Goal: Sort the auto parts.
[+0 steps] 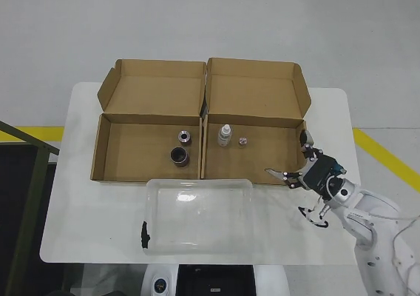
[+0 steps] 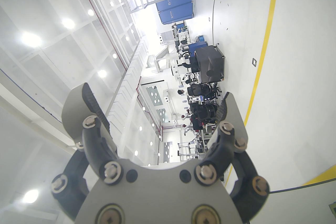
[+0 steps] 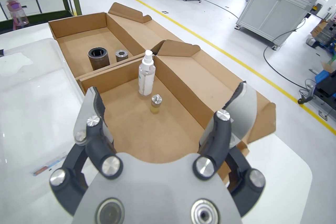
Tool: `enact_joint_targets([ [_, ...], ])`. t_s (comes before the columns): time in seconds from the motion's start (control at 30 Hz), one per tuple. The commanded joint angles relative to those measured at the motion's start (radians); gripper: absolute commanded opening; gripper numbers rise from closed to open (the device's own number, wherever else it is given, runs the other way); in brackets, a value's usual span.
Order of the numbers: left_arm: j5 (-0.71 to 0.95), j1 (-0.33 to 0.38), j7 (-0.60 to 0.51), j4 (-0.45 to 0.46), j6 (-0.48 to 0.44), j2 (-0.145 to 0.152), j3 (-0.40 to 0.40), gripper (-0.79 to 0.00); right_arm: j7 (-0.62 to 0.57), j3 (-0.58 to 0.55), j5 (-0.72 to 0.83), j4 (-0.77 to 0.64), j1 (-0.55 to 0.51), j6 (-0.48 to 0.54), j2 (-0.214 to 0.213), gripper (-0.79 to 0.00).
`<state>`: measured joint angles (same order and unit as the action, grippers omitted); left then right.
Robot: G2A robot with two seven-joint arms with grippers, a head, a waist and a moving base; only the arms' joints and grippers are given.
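One white table [image 1: 84,222] bears it all. Two open cardboard boxes stand side by side at its far half, lids folded back: the left box [image 1: 132,159] and the right box [image 1: 269,159], their walls touching. A clear plastic bin [image 1: 210,222] lies just in front of them.

The right gripper [image 1: 288,154] hangs over the near right corner of the right box, jaws spread wide with nothing between them. The left gripper [image 2: 157,91] points up into the hall, also wide open and empty.

In the right box a spray bottle [image 1: 225,135] stands upright, with a small capped fitting [image 1: 243,140] just beside it. The right wrist view shows the fitting's yellowish body [image 3: 156,103], which the top view hides. In the left box a dark cylinder [image 1: 179,156] stands near a smaller metal sleeve [image 1: 185,136], apart.
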<state>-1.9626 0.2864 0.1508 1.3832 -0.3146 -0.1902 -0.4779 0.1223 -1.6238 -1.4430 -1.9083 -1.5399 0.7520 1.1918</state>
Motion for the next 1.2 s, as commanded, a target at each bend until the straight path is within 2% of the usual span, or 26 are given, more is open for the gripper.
enact_joint_targets([
  [0.0, 0.000, 0.000, 0.000, 0.000, 0.000, 0.000, 0.000, 0.000, 0.017, -0.029, 0.007, -0.004, -0.030, 0.001, -0.003, 0.000],
  [0.37, 0.000, 0.000, 0.000, 0.000, 0.000, 0.000, 0.000, 0.000, 0.106, -0.121, 0.040, -0.025, -0.141, -0.036, -0.013, 0.000],
  [1.17, 0.000, 0.000, 0.000, 0.000, 0.000, 0.000, 0.000, -0.001, 0.122, -0.150, 0.030, -0.022, -0.156, -0.056, -0.020, -0.001],
])
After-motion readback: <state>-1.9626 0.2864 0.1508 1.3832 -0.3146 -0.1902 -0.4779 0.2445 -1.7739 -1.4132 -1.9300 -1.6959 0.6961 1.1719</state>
